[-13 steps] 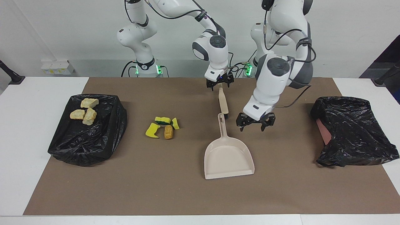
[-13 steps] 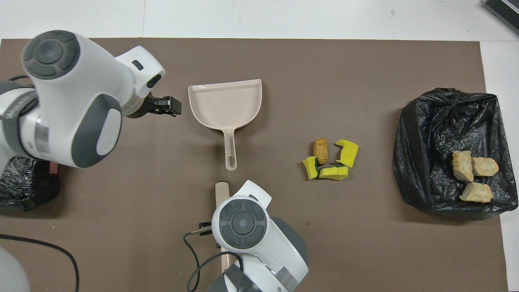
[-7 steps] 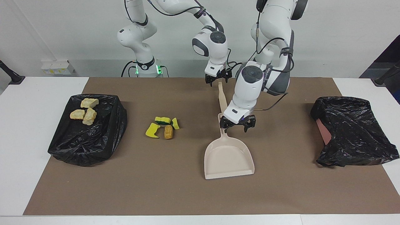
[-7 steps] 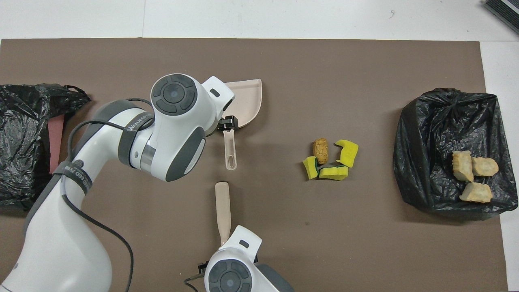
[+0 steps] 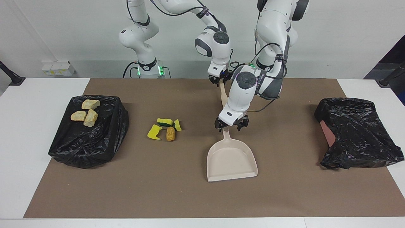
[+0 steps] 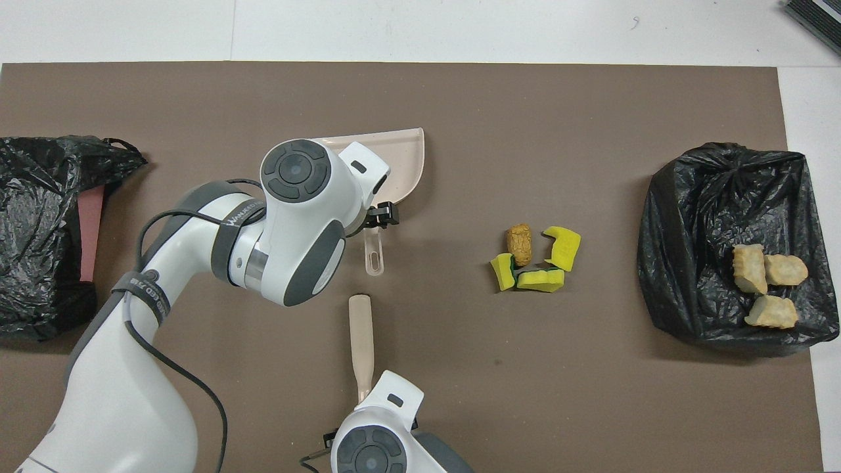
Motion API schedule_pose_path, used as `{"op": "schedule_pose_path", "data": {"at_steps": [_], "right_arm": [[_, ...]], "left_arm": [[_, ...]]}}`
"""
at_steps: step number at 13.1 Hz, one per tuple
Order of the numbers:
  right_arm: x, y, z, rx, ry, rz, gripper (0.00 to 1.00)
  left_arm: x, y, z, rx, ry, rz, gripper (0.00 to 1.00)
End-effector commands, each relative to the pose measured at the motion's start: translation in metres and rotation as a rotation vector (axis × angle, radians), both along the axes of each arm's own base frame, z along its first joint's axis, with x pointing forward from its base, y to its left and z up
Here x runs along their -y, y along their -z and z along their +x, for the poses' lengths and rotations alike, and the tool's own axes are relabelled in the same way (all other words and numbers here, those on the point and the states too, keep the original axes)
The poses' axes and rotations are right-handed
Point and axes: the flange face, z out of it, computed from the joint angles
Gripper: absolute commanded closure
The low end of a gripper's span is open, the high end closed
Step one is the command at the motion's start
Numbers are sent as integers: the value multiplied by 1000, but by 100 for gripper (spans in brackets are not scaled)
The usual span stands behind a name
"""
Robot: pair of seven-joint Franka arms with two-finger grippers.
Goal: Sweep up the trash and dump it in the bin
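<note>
Clock directions here follow the overhead view. The left end effector (image 5: 229, 126) was down at the handle of the beige dustpan (image 5: 232, 160), its fingers spread wide to either side of the handle and not closed on it. The dustpan lay flat on the brown mat (image 5: 158, 190), mouth toward twelve o'clock and handle toward six. The right end effector (image 5: 221, 81) was closing on the narrow handle end of the brush (image 6: 361, 341). The brush lay in line with the dustpan, just at its six o'clock, with a small gap between brush head and dustpan handle.

The trash sat in two places. Yellow sponge bits (image 5: 164, 122) and one orange-brown lump (image 5: 170, 134) were bunched on the mat at three o'clock from the dustpan handle, with bare mat between them and the pan. Three pale-yellow lumps (image 5: 86, 114) rested on top of a black bag (image 5: 88, 142) at the mat's three o'clock edge, toward the right arm's end of the tabletop (image 5: 25, 126). A second black bag (image 5: 357, 133) overlapped the mat's nine o'clock edge.

Open mat ran all along the twelve o'clock side, from the dustpan's lip to the mat's edge, and also between the sponge pile and the bag with the lumps.
</note>
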Motion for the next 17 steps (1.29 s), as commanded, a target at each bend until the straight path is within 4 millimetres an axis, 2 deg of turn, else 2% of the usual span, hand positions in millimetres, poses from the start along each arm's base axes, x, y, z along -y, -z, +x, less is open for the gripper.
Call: {"op": "schedule_pose_path", "data": {"at_steps": [1,2,5,7,9,11,13,15,17], "right_arm": [[3,-4,9,-5,36,20,100],[4,-6,12,-4,38,16,100],[17,-15,26,-5,30,-14,100],[42,-39,43,18,31,-38,100],[74,-66,57,17,29,-52,100],[113,-92,74,14,29,-66,100],[153,-110,93,5,31,-76,100],[194,-124,112,11,69,-96,100],[233,-126,126,17,108,-179,100]], "left_arm": [[0,2,-5,-21,-12,6,88],[1,2,-6,-18,-1,9,100],[-4,1,-3,-16,20,15,100],[-11,-4,0,-9,54,12,100],[-23,-19,9,10,81,7,100],[-50,-37,21,17,129,7,100],[-76,-46,32,-5,226,18,100],[-95,-51,34,-25,365,23,100],[-114,-54,35,-48,534,50,100]]}}
